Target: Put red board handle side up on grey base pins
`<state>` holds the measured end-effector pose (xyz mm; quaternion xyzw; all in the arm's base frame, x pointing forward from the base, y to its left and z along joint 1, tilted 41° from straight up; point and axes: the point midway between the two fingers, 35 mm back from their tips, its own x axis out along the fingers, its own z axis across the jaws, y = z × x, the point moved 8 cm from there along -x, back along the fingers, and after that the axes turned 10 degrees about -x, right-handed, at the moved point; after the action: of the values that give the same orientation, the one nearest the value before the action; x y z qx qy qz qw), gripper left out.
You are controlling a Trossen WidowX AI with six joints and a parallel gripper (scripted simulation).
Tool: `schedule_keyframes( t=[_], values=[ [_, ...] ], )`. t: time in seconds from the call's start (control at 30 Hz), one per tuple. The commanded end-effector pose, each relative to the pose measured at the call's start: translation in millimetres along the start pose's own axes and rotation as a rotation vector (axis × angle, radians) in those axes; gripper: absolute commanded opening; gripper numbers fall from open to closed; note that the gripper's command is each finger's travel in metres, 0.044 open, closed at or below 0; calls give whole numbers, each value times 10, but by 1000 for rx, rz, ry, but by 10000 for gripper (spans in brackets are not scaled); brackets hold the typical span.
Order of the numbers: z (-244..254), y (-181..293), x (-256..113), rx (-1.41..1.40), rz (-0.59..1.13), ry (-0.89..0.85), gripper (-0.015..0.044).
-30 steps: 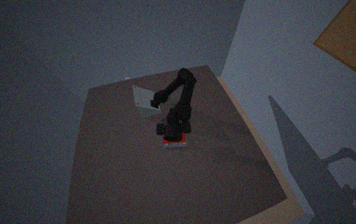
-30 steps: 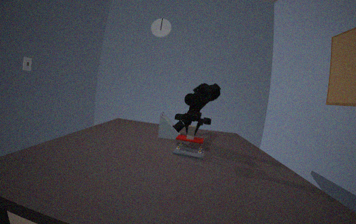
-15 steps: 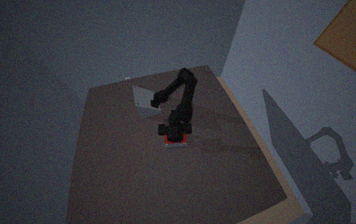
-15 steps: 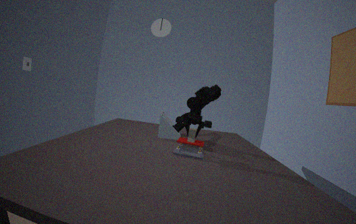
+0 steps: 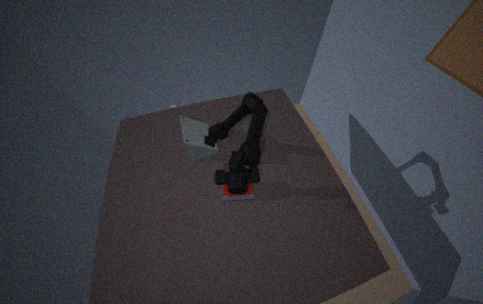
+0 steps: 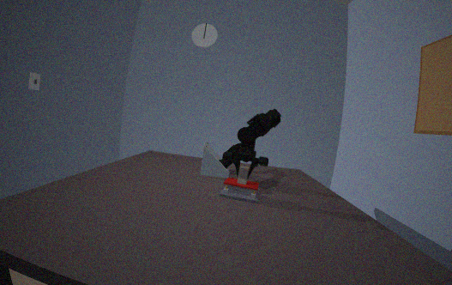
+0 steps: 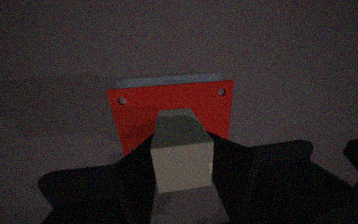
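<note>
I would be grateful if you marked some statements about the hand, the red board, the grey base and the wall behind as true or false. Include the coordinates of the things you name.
1. The hand (image 6: 245,171) (image 7: 177,132) is shut on the handle (image 6: 243,172) (image 7: 182,167) of the red board (image 5: 250,188) (image 6: 249,185) (image 7: 175,95). True.
2. The handle points down toward the grey base (image 5: 238,198) (image 6: 239,196) (image 7: 170,80). False: it stands on the board's upper side.
3. In the exterior view, the board is above the base. True.
4. The board lies on the table beside the base. False: it is held over the base.
5. A round clock (image 6: 204,35) hangs on the wall. True.
6. The hand has let go of the board and moved away. False: it grips the handle.
</note>
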<state>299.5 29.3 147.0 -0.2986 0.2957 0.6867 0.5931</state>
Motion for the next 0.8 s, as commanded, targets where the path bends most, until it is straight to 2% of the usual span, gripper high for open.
schedule_keyframes(
  t=[0.0,0.77],
  values=[
    [7,2,47,4,2,-5,0],
    [11,1,71,4,0,0,0]
  ],
)
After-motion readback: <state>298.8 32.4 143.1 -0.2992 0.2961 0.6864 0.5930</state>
